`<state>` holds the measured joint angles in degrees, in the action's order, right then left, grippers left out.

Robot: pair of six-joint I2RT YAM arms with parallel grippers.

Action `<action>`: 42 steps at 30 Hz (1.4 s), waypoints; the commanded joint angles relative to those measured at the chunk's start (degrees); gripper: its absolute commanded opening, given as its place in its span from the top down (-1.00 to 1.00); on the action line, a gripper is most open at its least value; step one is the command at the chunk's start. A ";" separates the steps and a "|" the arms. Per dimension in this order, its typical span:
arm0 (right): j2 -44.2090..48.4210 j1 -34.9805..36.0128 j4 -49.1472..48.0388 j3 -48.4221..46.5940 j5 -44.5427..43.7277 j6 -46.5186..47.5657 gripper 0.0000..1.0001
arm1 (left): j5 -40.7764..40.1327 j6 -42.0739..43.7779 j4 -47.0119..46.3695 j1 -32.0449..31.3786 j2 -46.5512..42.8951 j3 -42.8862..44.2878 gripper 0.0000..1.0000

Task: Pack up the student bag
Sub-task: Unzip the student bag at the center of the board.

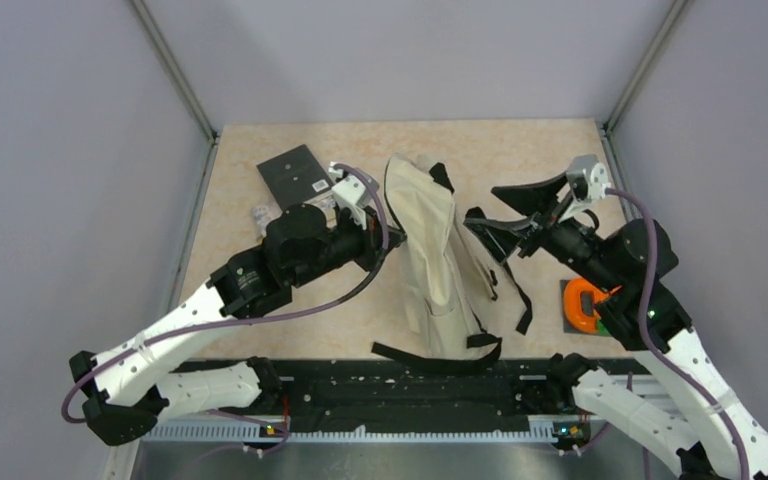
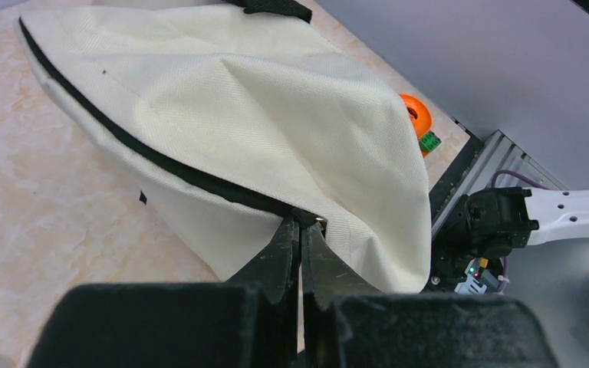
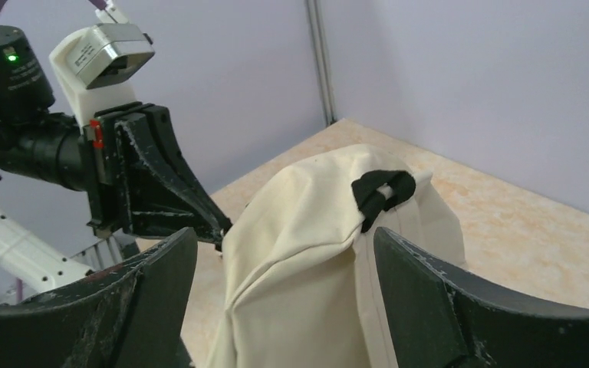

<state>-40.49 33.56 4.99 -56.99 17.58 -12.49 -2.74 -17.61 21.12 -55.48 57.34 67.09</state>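
Note:
The cream student bag point(image 1: 438, 262) stands in the middle of the table, with black straps trailing at its near end. My left gripper point(image 1: 390, 241) is shut on the black zipper edge on the bag's left side. In the left wrist view the jaws point(image 2: 304, 221) pinch the zipper line and lift the bag's fabric point(image 2: 261, 115). My right gripper point(image 1: 480, 203) is open and empty, just right of the bag, pointing at it. In the right wrist view the bag point(image 3: 314, 253) stands between its spread fingers point(image 3: 161, 284), apart from them, and the left gripper point(image 3: 216, 227) shows behind.
A small black notebook point(image 1: 295, 172) lies at the back left. An orange roll point(image 1: 583, 303) sits on a grey pad at the right, by the right arm; it also shows in the left wrist view point(image 2: 416, 115). A small clear item point(image 1: 260, 215) lies left of the left arm.

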 commanded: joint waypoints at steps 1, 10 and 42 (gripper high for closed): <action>2.26 -0.16 6.19 1.76 1.73 -6.42 -0.65 | 1.58 -0.49 -5.21 0.50 -0.20 3.77 1.00; 2.80 0.39 5.59 10.59 12.43 -8.11 -0.61 | 2.47 -1.15 -6.60 1.01 0.52 3.54 1.00; 2.78 0.80 4.61 11.38 18.45 2.25 1.00 | 20.53 -12.27 -13.27 25.67 -1.25 -2.67 1.00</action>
<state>-40.45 34.00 9.72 -45.36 29.82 -11.94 18.57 -30.59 14.57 -33.95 56.64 61.69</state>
